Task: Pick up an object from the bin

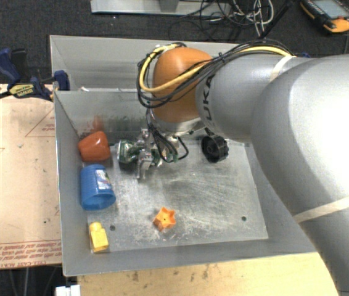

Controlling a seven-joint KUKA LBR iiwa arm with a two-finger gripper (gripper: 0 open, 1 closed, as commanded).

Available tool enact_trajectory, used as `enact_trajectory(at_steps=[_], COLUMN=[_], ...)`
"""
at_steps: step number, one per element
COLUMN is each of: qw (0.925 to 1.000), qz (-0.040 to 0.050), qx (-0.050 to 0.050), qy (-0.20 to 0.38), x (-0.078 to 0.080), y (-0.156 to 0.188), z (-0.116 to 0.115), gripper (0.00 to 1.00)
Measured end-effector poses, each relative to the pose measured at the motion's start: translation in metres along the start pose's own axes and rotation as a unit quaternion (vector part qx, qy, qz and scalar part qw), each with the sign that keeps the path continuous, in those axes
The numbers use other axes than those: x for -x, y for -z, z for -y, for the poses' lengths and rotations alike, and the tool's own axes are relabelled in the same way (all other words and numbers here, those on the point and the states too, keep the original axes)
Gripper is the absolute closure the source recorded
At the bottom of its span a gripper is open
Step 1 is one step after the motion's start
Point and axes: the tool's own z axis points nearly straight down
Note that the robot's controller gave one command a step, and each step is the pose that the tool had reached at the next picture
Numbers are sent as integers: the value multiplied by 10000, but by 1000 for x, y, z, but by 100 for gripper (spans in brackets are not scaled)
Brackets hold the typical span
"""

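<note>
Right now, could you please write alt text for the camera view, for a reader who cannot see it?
The arm's end effector hangs low in the grey bin, beside a dark green object. An orange-red cup, blue cup, yellow block, orange toy and black knob lie around.

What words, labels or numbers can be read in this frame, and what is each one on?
"UK": dark letters running down the grey arm, part of a word that is cut off.
Label on the blue cup lying at the bin's left: print too small to read.
No other text is legible.
</note>
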Motion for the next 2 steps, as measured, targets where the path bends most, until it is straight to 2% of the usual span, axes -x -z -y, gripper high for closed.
enact_trajectory(at_steps=[1, 2], qw=[10000, 9999], qz=[1, -5], qx=[1, -3], qy=[-3, -103], x=[0, 5], y=[0, 200], z=[0, -9], gripper=[100, 100])
